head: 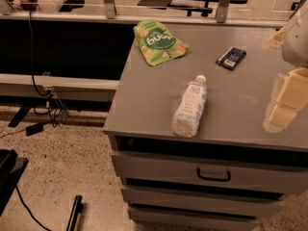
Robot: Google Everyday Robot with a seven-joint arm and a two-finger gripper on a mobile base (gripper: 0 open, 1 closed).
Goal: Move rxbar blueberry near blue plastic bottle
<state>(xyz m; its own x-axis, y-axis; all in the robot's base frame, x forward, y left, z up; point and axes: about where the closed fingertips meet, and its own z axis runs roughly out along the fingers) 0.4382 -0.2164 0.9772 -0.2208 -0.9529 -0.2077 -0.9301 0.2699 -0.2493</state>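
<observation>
Jaws at right of cabinet (144,95) (white-labelled bottle (190,105), rxbar blueberry (231,57))

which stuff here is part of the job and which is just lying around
Job: rxbar blueberry; blue plastic bottle, lying on its side; hand, at the right edge of the cabinet top.
Just lying about: green snack pouch, back left.
</observation>
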